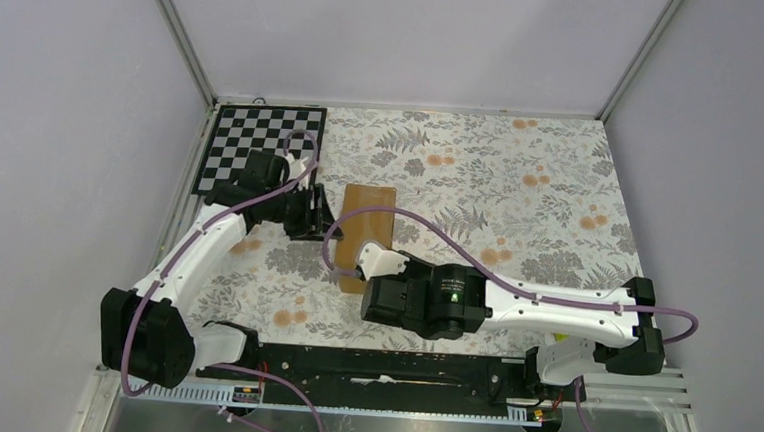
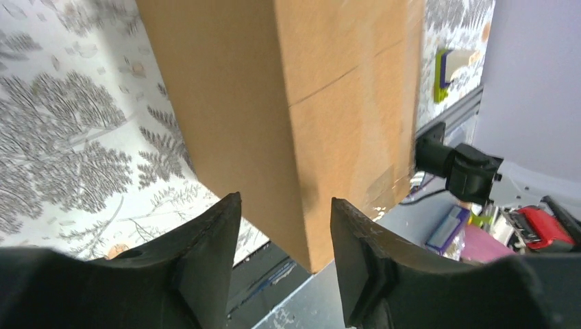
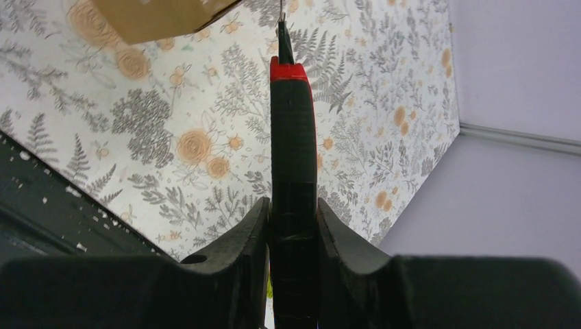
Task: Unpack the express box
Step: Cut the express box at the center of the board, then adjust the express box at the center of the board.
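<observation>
While the right fingers [image 3: 240, 250] clamp a red-tipped cutter [image 3: 293, 157] near the express box [image 1: 368, 225], left fingers [image 2: 205, 247] stand apart, box corner showing between them.

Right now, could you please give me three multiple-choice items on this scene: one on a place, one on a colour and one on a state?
1. Where does the checkerboard lie?
A. at the far left corner of the table
B. at the far right corner
C. at the near edge, between the arm bases

2. What colour is the cutter at the end next to its blade?
A. green
B. red
C. white

3. How is the right gripper?
A. open and empty
B. shut on a sponge
C. shut on the cutter

Answers:
1 A: in the top view it sits at the far left corner, beyond the left arm.
2 B: the right wrist view shows a red end above the black handle.
3 C: both fingers press the handle, with the express box near the blade tip.
</observation>
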Robot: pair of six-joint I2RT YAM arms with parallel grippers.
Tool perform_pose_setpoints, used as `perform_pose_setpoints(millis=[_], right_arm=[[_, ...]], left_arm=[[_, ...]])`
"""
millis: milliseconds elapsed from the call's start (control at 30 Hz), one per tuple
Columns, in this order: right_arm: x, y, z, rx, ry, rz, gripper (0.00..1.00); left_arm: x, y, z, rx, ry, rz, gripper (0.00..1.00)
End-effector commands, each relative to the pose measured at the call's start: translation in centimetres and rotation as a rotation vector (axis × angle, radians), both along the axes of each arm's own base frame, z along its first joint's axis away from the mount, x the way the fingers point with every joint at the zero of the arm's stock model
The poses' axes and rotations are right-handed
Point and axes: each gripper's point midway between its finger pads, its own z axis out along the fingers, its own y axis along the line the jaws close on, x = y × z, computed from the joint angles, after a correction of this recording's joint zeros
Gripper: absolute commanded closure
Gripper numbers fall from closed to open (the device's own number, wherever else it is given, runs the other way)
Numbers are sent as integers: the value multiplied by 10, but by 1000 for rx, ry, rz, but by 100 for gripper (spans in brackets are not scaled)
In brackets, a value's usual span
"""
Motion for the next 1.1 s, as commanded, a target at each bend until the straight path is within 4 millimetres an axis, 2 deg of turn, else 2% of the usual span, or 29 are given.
perform_pose_setpoints(millis=[0, 100, 167, 200, 300, 400, 500, 600, 633, 733, 833, 900, 967, 1067], right_arm=[[28, -5, 19, 98, -117, -140, 100], [57, -18, 10, 150, -108, -301, 100], [76, -23, 2, 208, -88, -404, 100], [82, -24, 0, 233, -87, -446, 100], [92, -18, -14, 253, -62, -508, 100], [91, -16, -33, 212, -40, -552, 100], [81, -14, -56, 203, 29, -585, 100], [65, -3, -73, 228, 100, -573, 100], [60, 2, -76, 237, 103, -561, 100], [41, 34, -73, 307, 144, -488, 100], [15, 81, -60, 422, 219, -365, 100], [4, 99, -50, 474, 251, -321, 100], [4, 94, -40, 495, 239, -335, 100], [12, 64, -22, 533, 198, -380, 100]], left_arm=[[40, 4, 55, 20, -197, 69, 47], [65, 16, 82, 55, -267, 215, 43], [84, 33, 83, 126, -290, 341, 42], [92, 40, 79, 155, -282, 383, 44], [115, 52, 49, 250, -209, 464, 59], [137, 51, 22, 280, -167, 477, 67], [153, 29, 7, 294, -141, 414, 70], [159, -14, 3, 305, -138, 303, 71], [164, -29, 8, 300, -156, 275, 72], [170, -66, 10, 290, -167, 193, 72], [171, -101, 8, 273, -165, 87, 72], [167, -118, 9, 260, -172, 23, 70], [163, -128, 8, 257, -171, -11, 68], [164, -129, 15, 256, -192, -11, 64]])
